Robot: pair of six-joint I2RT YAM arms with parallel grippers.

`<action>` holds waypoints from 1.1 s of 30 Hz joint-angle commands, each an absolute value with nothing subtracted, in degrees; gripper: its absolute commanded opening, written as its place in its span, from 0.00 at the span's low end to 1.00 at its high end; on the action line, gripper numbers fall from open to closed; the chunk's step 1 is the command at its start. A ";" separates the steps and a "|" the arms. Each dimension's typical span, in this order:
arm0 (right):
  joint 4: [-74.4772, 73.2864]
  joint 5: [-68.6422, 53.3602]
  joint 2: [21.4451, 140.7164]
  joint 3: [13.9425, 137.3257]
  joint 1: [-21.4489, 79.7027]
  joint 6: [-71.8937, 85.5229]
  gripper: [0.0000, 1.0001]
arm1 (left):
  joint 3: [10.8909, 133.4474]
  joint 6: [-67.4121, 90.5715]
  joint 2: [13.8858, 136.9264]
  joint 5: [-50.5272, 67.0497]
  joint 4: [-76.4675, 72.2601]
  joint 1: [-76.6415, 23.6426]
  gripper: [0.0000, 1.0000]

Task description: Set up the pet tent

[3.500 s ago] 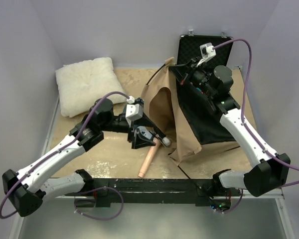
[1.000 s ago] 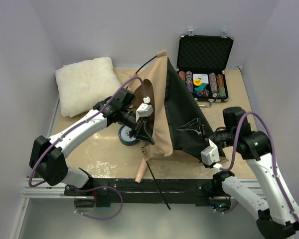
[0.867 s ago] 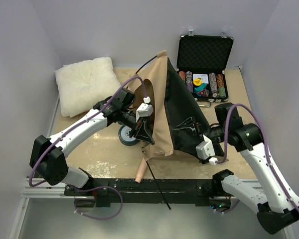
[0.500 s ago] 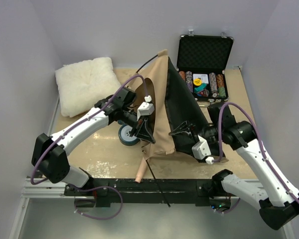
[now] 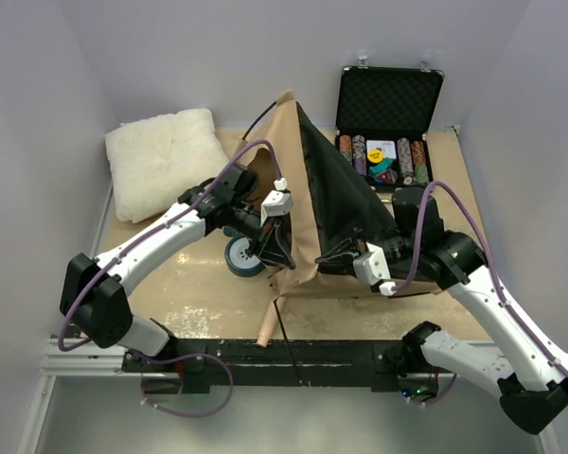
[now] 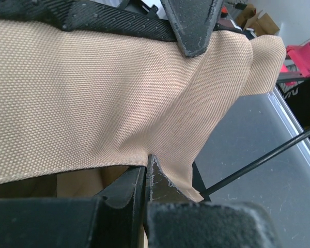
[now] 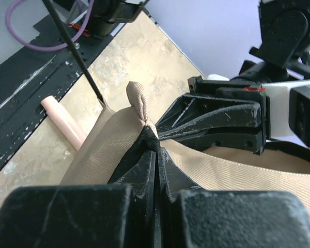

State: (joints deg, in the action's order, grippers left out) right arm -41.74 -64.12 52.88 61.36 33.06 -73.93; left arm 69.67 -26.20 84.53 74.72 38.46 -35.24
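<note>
1. The pet tent (image 5: pixel 308 189), half-raised just left of the black case (image 5: pixel 390 95), is pinched at its hem by the left gripper (image 5: pixel 280 257) and the right gripper (image 5: pixel 329 255).
2. Uneven pulling could slip the fabric free and topple the tent onto the case.

1 tent (image 5: pixel 336 194), 1 pillow (image 5: pixel 163 161), 1 blk case (image 5: pixel 390 99)

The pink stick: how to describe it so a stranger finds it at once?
Look at the tan pet tent in the middle. Before its near edge, by the black rail, lies the pink stick. It is short, thick and pale, whereas the pole beside it is thin and black.
</note>
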 commanded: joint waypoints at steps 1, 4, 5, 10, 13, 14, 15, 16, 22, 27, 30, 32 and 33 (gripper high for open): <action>-33.06 -62.41 50.10 60.56 33.57 -61.99 0.00 | 70.05 -22.07 80.78 72.96 31.47 -34.10 0.06; -29.55 -60.04 49.22 60.12 33.49 -53.13 0.00 | 70.22 -15.50 77.09 71.37 27.35 -30.34 0.43; -28.92 -59.59 48.87 60.03 33.57 -50.39 0.00 | 70.22 -13.47 75.43 71.19 25.68 -29.10 0.54; -20.41 -56.34 45.45 57.66 33.40 -37.55 0.00 | 71.10 -6.68 66.02 67.16 22.75 -24.27 0.72; -16.01 -53.28 43.25 55.99 33.49 -32.36 0.00 | 76.01 -11.93 63.38 66.36 31.09 -21.28 0.73; -14.78 -52.22 42.81 55.55 33.40 -30.34 0.00 | 78.37 -13.17 62.76 67.49 33.98 -20.40 0.72; -13.72 -51.34 42.72 55.37 33.49 -28.58 0.00 | 80.23 -14.23 62.14 69.50 36.97 -19.78 0.71; -12.58 -50.11 42.71 55.28 33.40 -26.22 0.00 | 82.59 -15.72 61.88 71.26 39.70 -19.86 0.71; -4.85 -46.15 45.52 56.07 33.49 -13.29 0.00 | 74.12 8.03 50.99 80.33 19.84 -19.95 0.70; 1.13 -43.25 47.81 55.20 33.49 -6.17 0.00 | 76.97 13.09 53.16 79.02 12.49 -27.05 0.69; 3.86 -41.84 49.30 55.37 33.49 -3.08 0.00 | 80.68 15.89 56.50 76.91 9.25 -33.82 0.69; 3.69 -40.79 50.71 56.68 33.49 -3.34 0.00 | 81.30 17.83 58.00 76.47 6.78 -37.34 0.69; 3.87 -40.52 51.23 57.21 33.49 -3.77 0.00 | 81.39 18.62 58.62 76.55 5.64 -39.09 0.69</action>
State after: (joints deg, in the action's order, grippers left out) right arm -3.03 -44.01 50.00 54.65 33.36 -7.90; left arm 79.26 11.35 55.81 77.62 13.52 -33.93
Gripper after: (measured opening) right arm 0.012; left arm 0.693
